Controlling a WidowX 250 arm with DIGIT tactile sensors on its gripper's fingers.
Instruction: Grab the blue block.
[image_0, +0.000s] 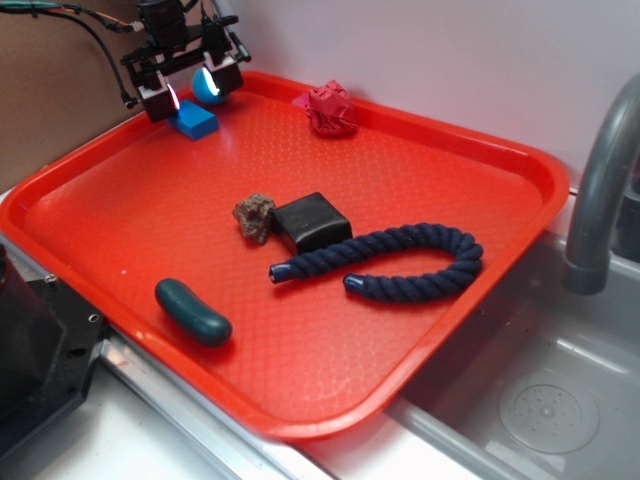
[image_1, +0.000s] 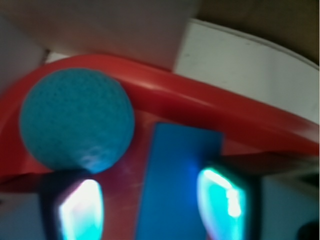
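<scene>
Gripper (image_0: 190, 88) is spread wide over the blue block (image_0: 196, 121) at the tray's (image_0: 420, 330) far corner, so drop straight down w/ pads either side (teal ball (image_0: 209, 88) crowds one finger) before closing.

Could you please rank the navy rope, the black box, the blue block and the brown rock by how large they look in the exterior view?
1. navy rope, clearly largest.
2. black box.
3. blue block and brown rock look about alike; the block lies farther from the camera, partly under the gripper, so I won't rank them.
</scene>
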